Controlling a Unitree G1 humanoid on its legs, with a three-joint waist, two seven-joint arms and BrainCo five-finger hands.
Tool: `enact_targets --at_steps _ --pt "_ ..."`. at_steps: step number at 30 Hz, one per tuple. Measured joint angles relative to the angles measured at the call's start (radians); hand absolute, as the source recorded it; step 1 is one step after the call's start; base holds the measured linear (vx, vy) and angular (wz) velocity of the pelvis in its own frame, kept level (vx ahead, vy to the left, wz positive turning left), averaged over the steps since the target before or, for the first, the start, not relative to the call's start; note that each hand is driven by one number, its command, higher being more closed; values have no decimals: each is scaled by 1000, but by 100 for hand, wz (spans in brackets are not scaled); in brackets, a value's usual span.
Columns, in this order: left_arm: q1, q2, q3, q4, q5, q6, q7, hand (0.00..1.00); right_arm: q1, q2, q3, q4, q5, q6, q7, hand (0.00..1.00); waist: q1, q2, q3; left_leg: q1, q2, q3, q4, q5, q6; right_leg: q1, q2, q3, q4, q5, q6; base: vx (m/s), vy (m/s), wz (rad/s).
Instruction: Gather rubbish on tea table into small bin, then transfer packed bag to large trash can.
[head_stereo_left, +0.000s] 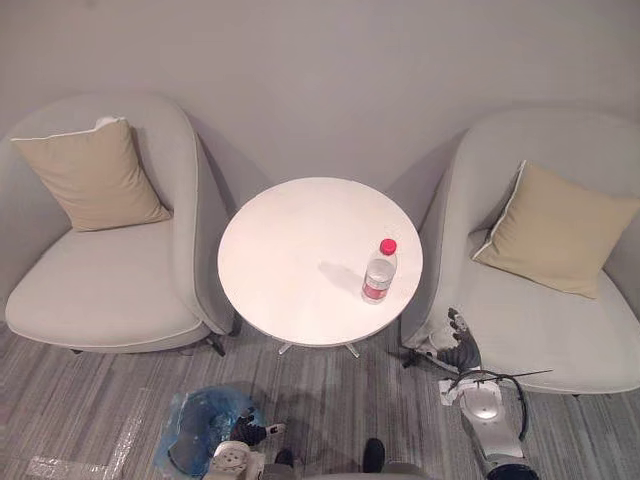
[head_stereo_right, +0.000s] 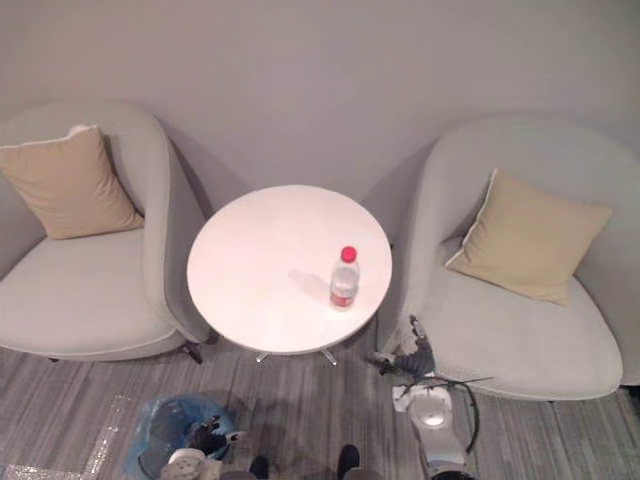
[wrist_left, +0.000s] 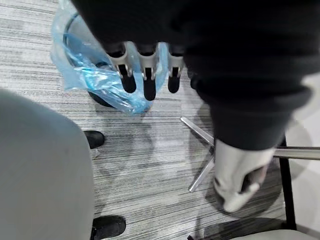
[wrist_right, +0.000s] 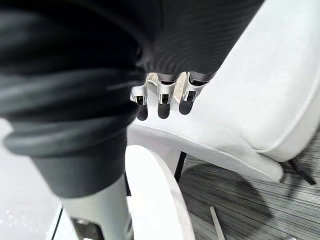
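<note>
well, clear plastic bottle (head_stereo_left: 379, 272) upright on round white table (head_stereo_left: 290, 255); crinkly blue bag (head_stereo_left: 195, 420).

soft, even indoor light. the round white tea table (head_stereo_left: 290, 260) is the brightest patch, with mild glare. the clear plastic bottle with a red cap (head_stereo_left: 379, 272) throws a short faint shadow to its left. the pale grey armchair on the left (head_stereo_left: 110, 290) and its twin on the right (head_stereo_left: 540, 320) lay soft shadows on the plain grey wall (head_stereo_left: 320, 70) between them.

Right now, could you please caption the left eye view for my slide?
Bottle upright on round table between two armchairs; blue-bagged small bin on floor.
</note>
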Motion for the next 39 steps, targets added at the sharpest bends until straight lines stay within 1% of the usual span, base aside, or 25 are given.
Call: enact_targets --at_steps 3,5,8,9,13,18,20,23,27,29,30,31,36,39 --pt "1 0 0 -6 -1 0 0 0 -33 0 0 0 12 0 -7 0 2 1 -1 -7 -2 -8 3 1 0 0 -2 -16 -2 -4 -2 131 19 18" --pt "7 0 0 -18 -1 1 0 0 -67 0 0 1 45 0 -22 0 6 1 -1 -8 -5 -7 5 1 0 2 -5 -18 -3 -4 -2 80 34 6" --pt "9 0 -1 -21 -2 0 0 0 -114 0 0 5 63 0 -30 0 9 0 2 -25 -13 -10 20 2 2 1 -12 -27 -5 -4 -2 18 29 12" --pt "9 0 -1 -23 -2 -1 1 0 -130 0 0 7 79 0 -32 0 13 2 5 -27 -14 -11 20 2 2 1 -13 -30 -6 -4 -2 -9 21 12" --pt "8 1 -7 -40 -3 -2 1 0 -190 0 2 13 88 0 -35 0 25 5 15 -52 -15 -17 20 3 4 -19 -14 -37 -8 -4 -2 -56 2 8" --pt "6 -1 -9 -68 -24 -5 2 0 -285 -1 28 93 108 0 -42 0 32 12 52 -92 -16 -39 21 11 8 -48 -16 -51 3 -3 -2 -93 -6 13" --pt "-2 -1 -9 -68 -25 -8 2 0 -311 -2 38 94 118 0 -44 0 32 17 71 -102 -22 -46 20 19 11 -62 -21 -54 10 -2 -1 -87 9 7" --pt "-7 -1 -9 -69 -44 -17 5 0 -333 -3 40 98 130 0 -53 0 33 21 85 -131 -27 -62 19 29 11 -87 -28 -71 21 -2 -1 -46 7 15" --pt "-10 -2 -9 -84 -47 -22 10 0 -392 -3 43 136 138 0 -68 0 40 24 108 -135 -30 -69 20 30 11 -89 -32 -79 27 -4 0 3 9 8" --pt "-10 -2 -10 -88 -60 -22 13 0 -420 -5 43 139 138 0 -80 0 42 27 112 -153 -32 -74 24 31 12 -106 -35 -81 37 -4 1 18 14 10" --pt "-14 -2 -13 -92 -62 -22 14 0 -437 -13 42 143 140 0 -84 0 42 28 124 -165 -37 -85 38 31 12 -108 -39 -85 37 -4 1 2 15 13" --pt "-15 -2 -16 -109 -63 -26 15 0 -470 -22 42 168 159 0 -92 100 47 30 141 -168 -39 -87 46 31 12 -108 -41 -85 43 -4 1 -6 18 15" --pt "-33 -3 -18 -119 -83 -38 15 0 -563 -40 41 212 194 0 -120 100 63 33 179 -186 -41 -88 56 31 12 -124 -44 -84 54 -5 2 -38 11 3" --pt "-42 -3 -18 -123 -89 -40 15 0 -591 -44 42 216 204 -1 -119 100 71 34 194 -203 -42 -88 68 31 13 -144 -47 -80 70 -5 2 -53 4 -1"
